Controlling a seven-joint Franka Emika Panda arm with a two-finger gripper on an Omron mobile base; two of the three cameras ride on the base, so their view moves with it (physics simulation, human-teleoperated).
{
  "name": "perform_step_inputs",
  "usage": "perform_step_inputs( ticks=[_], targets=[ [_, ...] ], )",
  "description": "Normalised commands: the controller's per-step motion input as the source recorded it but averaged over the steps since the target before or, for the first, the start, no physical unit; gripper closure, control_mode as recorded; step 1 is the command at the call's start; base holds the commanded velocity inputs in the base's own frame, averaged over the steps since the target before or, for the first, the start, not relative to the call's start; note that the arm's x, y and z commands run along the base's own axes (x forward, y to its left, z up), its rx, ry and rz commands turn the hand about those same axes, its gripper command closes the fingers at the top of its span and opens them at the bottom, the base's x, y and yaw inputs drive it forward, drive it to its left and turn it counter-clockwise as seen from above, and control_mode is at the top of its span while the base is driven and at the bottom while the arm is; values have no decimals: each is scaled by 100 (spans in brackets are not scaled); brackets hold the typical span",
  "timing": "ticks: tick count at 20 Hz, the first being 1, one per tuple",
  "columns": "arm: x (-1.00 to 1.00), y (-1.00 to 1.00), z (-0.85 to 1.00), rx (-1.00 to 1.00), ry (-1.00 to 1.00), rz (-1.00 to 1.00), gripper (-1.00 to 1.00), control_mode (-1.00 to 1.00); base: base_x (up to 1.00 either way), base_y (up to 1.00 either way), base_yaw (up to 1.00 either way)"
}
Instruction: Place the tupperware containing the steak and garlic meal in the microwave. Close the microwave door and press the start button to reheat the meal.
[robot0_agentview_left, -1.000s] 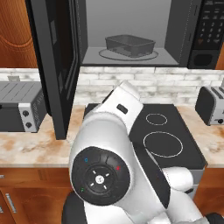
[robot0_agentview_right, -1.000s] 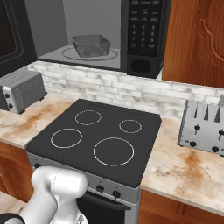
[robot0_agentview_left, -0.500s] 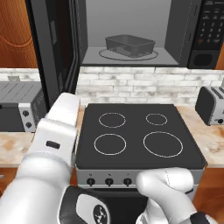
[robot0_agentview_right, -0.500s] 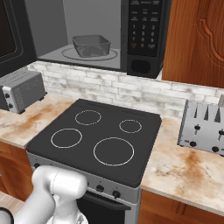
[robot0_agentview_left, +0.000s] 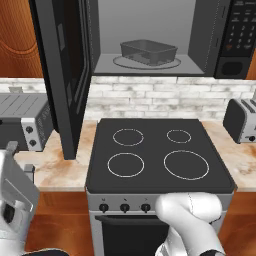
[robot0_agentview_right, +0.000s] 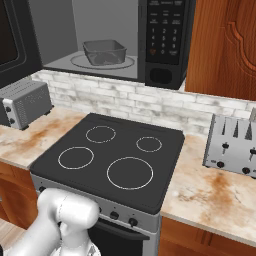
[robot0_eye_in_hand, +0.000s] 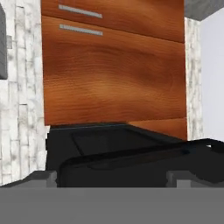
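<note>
tupperware (robot0_agentview_left: 148, 52) already on turntable inside microwave (robot0_agentview_left: 155, 37); microwave door (robot0_agentview_left: 65, 75) ajar: rigid, light, hinged; best pushed near free edge; jaws spread wide, empty.

Flat, even rendered light with no clear source — no glare and barely any cast shadow on the stove (robot0_agentview_left: 159, 152) or the marbled surface (robot0_agentview_right: 220, 187). The microwave (robot0_agentview_left: 150, 35) cavity reads a soft mid-grey. Base views are sharp edge to edge; the hand view is coarser — wood cabinet (robot0_eye_in_hand: 113, 70) slightly blurred, outlines jagged.
</note>
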Motion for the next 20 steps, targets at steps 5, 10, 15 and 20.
perform_step_inputs(
  ticks=[5, 10, 15, 20],
  targets=[
    [30, 71, -24, -12, -2, 0, -100, -100, 0, 0, 0],
    [52, 49, -18, -4, 0, -2, -100, -100, 0, 0, 0],
    [65, 21, -22, 0, 0, -5, -100, -100, 0, 0, 0],
    [74, 3, -20, 0, 0, -5, -100, -100, 0, 0, 0]
  ],
)
